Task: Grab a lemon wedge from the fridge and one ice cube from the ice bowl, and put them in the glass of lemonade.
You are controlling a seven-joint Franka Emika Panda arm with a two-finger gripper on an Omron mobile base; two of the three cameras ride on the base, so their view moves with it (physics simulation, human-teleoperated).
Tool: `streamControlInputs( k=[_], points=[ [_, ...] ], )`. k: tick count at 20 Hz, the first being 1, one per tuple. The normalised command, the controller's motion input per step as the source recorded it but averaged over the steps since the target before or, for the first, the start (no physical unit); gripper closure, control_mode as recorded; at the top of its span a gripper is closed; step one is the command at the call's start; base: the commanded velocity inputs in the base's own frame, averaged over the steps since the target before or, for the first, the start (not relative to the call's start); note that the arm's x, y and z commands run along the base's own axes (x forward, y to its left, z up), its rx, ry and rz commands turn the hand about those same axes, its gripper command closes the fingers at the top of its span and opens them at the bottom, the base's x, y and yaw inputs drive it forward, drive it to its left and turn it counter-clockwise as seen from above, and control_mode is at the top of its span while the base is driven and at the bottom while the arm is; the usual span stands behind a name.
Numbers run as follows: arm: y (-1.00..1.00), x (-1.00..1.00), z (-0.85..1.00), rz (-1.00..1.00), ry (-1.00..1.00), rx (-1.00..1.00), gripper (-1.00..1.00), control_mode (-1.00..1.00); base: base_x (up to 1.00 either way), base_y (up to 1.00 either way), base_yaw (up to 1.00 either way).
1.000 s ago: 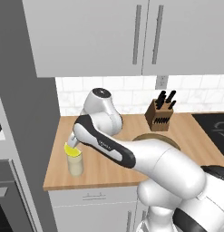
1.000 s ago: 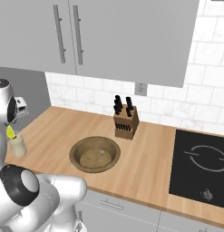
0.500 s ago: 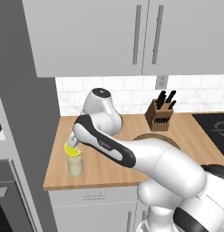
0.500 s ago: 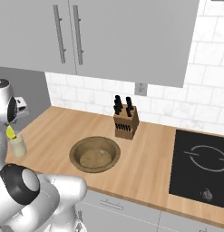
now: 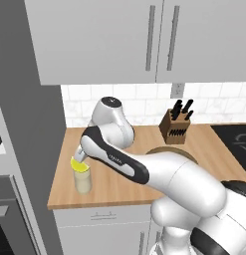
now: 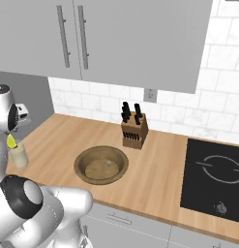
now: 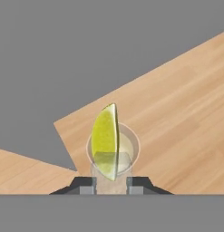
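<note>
A clear ice cube is pinched in my gripper [image 7: 110,181], which is shut on it. The bright yellow lemon wedge rests in the top of the glass of lemonade [image 7: 127,147], its lower tip inside the rim. The left base view has the lemon wedge [image 5: 78,166] resting at the top of the glass [image 5: 83,181], near the counter's left front corner. From the right base view the lemon wedge [image 6: 11,141] sits in the top of the glass [image 6: 18,156]. The brown ice bowl [image 6: 101,164] lies mid-counter, well right of the glass. The tall grey oven tower stands left of the counter.
A wooden knife block [image 6: 133,132] stands behind the bowl against the tiled wall. A black cooktop [image 6: 215,178] takes up the counter's right end. Pale grey wall cabinets [image 6: 106,38] hang above. My own arm [image 5: 144,167] stretches across the counter between glass and bowl.
</note>
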Motion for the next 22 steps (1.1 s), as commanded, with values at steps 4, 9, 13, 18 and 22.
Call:
streamControlInputs(
  k=[4, 9, 13, 18, 22],
  points=[
    [-0.01, 0.14, 0.00, 0.00, 0.00, 0.00, 1.00, -1.00, 0.00, 0.00, 0.00],
    [-0.04, 0.27, 0.00, 0.00, 0.03, 0.00, 1.00, -1.00, 0.00, 0.00, 0.00],
    [0.00, 0.02, -0.01, 0.00, 0.09, -0.02, 1.00, -1.00, 0.00, 0.00, 0.00],
    [0.00, 0.00, -0.04, 0.00, 0.13, -0.03, 1.00, -1.00, 0.00, 0.00, 0.00],
    [0.00, 0.15, -0.03, 0.00, 0.11, -0.02, 1.00, -1.00, 0.00, 0.00, 0.00]
  ],
)
